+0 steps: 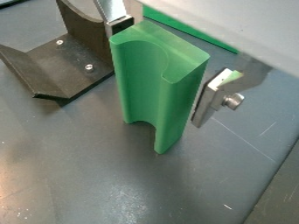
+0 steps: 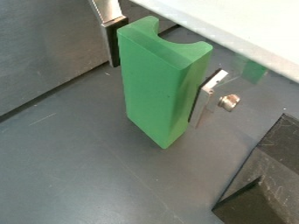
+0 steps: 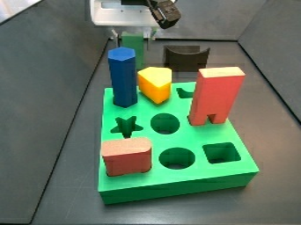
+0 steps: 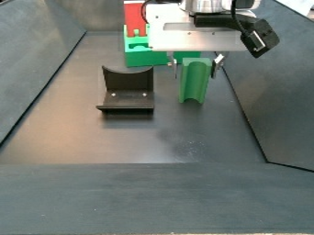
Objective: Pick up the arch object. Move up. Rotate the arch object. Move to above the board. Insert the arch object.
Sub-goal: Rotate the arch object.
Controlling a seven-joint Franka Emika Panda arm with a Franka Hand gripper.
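Wrist views: claw straddles arch on floor, plates not clearly touching; grip unconfirmed; lift, rotate, insert remain.

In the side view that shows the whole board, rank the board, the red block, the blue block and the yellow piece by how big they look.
1. The board.
2. The red block.
3. The blue block.
4. The yellow piece.
The gripper is behind the board, straddling the arch object.

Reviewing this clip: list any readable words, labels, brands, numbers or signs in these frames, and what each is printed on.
None: no view shows readable text.
The arch object, standing on the floor between the gripper fingers, is plain green.
The board and the blocks on it carry no markings.
The fixture is bare dark metal.
The gripper housing in the side views shows no legible label.
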